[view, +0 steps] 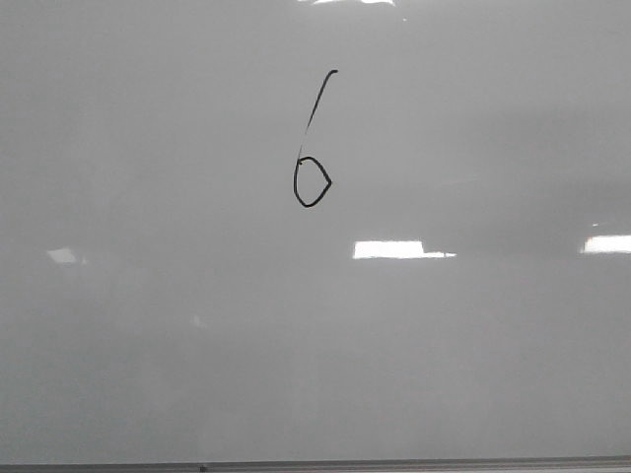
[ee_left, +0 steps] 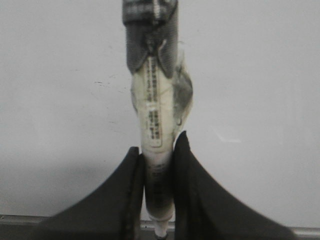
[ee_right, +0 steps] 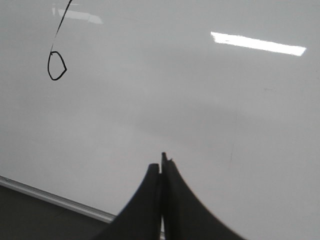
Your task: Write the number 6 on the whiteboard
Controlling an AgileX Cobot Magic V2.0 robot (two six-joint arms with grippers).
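Observation:
The whiteboard fills the front view, pale grey and glossy. A thin black number 6 is drawn on it above the middle, with a long slanted stem and a small pointed loop. It also shows in the right wrist view. My left gripper is shut on a white marker with a dark cap end, held over the whiteboard. My right gripper is shut and empty over the whiteboard. Neither gripper shows in the front view.
The board's grey metal frame edge runs along the near side; it also shows in the right wrist view and the left wrist view. Bright glare patches lie on the board.

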